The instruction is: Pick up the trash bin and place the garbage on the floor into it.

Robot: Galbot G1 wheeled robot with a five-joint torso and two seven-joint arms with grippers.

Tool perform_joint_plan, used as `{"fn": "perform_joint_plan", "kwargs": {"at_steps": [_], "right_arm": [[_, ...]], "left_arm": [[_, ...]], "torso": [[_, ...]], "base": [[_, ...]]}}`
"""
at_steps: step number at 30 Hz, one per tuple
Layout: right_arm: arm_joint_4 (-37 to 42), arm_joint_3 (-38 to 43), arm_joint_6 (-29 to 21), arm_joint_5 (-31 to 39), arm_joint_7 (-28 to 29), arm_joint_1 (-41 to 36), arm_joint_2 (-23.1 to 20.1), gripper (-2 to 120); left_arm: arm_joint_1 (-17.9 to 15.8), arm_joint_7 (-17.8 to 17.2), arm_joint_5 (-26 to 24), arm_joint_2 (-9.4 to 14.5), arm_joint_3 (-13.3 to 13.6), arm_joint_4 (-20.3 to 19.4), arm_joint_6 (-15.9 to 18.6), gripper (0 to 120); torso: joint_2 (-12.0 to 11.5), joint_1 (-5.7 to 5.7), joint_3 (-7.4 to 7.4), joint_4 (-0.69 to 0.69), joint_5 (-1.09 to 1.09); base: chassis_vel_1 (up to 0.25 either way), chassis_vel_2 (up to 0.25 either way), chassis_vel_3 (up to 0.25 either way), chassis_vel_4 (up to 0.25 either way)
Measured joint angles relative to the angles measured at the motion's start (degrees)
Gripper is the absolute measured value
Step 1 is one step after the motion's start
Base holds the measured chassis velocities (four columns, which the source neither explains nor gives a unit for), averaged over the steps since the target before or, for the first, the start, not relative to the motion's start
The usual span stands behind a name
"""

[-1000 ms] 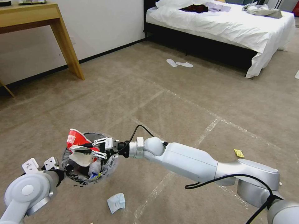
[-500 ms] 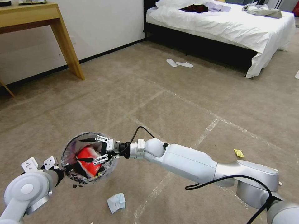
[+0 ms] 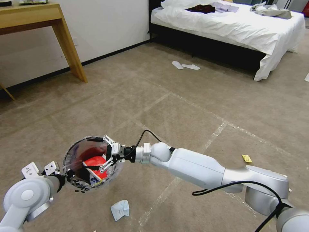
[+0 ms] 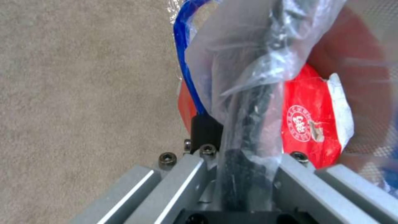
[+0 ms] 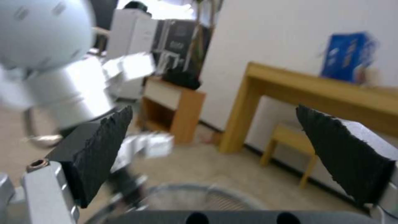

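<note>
My left gripper point(image 3: 68, 175) is shut on the near rim of the trash bin point(image 3: 80, 152) and holds it just above the floor point(image 3: 180, 109). In the left wrist view the gripper point(image 4: 244, 161) clamps the black rim and crinkly plastic bag of the bin point(image 4: 257, 102). A red-and-white packet point(image 3: 96, 163) lies inside the bin, also seen as the packet point(image 4: 309, 121). My right gripper point(image 3: 98, 154) hovers open over the bin's mouth, holding nothing. Its black pads point(image 5: 104, 146) stand wide apart above the bin rim point(image 5: 199, 191). Of the garbage, a pale blue crumpled paper point(image 3: 120, 209) lies on the carpet near the bin.
A small yellow scrap point(image 3: 247, 158) lies on the carpet beside my right arm. White slippers point(image 3: 186, 66) rest before the bed point(image 3: 231, 25) at the back. A wooden table point(image 3: 38, 19) stands at the back left against the wall.
One second ago my right gripper held the red-and-white packet above the bin. It opened, the packet dropped into the bin, and the gripper drew back slightly toward the rim.
</note>
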Motion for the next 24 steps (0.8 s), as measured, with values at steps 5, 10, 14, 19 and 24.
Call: {"fn": "perform_joint_plan", "kwargs": {"at_steps": [5, 10, 14, 19, 24], "right_arm": [[4.3, 9.2, -0.9, -0.4, 4.2, -2.5, -1.2, 100], [8.4, 17.8, -2.2, -0.6, 8.1, -6.7, -3.0, 100], [11.3, 24.0, -3.5, -0.6, 8.9, -10.5, -6.4, 100], [14.8, 31.5, -5.0, -0.9, 7.4, -17.1, -14.6, 100], [15.2, 36.4, -5.2, -1.8, 3.4, -21.2, -18.3, 100]], "left_arm": [[0.2, 0.1, 0.1, 0.0, -0.2, 0.3, 0.1, 0], [0.2, 0.2, 0.1, 0.3, -0.6, 0.5, 0.2, 0], [0.3, 0.2, 0.2, -0.2, -0.9, 0.9, 0.2, 0], [0.3, 0.2, 0.5, -1.3, -1.1, 1.4, 0.1, 0], [0.2, 0.3, 0.8, -1.8, -1.1, 1.6, 0.0, 0]], "torso": [[0.0, 0.0, 0.0, 0.0, 0.0], [0.0, 0.0, 0.0, 0.0, 0.01], [0.0, 0.0, 0.0, 0.01, 0.02], [0.0, 0.0, 0.0, -0.03, 0.02], [0.0, 0.0, 0.0, 0.0, 0.01]], "base": [[0.0, 0.0, 0.0, 0.0], [0.0, 0.0, 0.0, 0.0], [0.0, 0.0, 0.0, 0.0], [0.0, 0.0, 0.0, 0.0], [0.0, 0.0, 0.0, 0.0]]}}
